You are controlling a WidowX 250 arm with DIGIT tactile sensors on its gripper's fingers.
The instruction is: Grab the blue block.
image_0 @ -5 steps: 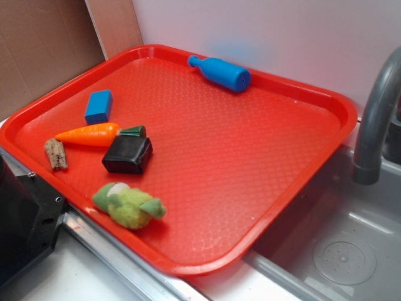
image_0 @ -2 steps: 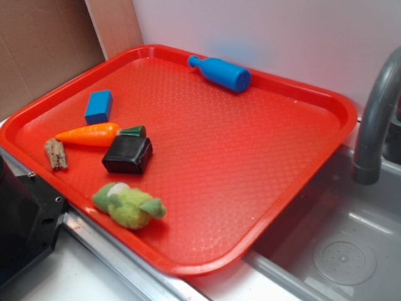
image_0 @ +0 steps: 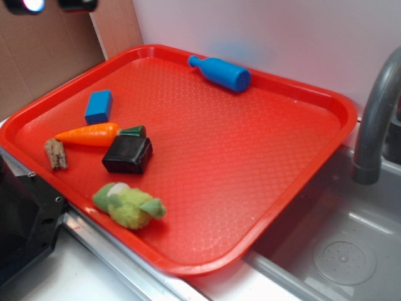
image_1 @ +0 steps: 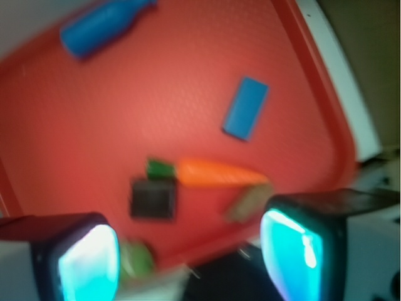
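The blue block [image_0: 99, 106] lies flat on the left part of the red tray [image_0: 250, 163], just behind the carrot. In the wrist view the blue block [image_1: 245, 108] appears upper right of centre, far below the fingers. My gripper [image_0: 51, 5] enters at the top left corner of the exterior view, high above the tray and well away from the block. Its two fingers stand wide apart in the wrist view, so the gripper [image_1: 191, 257] is open with nothing between them.
An orange carrot [image_0: 94, 133], a black cube [image_0: 128, 155], a green plush toy [image_0: 128, 205], a small brown piece [image_0: 56, 153] and a blue bottle-shaped toy [image_0: 220, 73] share the tray. A grey faucet [image_0: 374, 119] and sink [image_0: 338, 251] lie to the right.
My gripper has come into the exterior view at the top left corner; earlier it was out of view. The objects on the tray have not moved.
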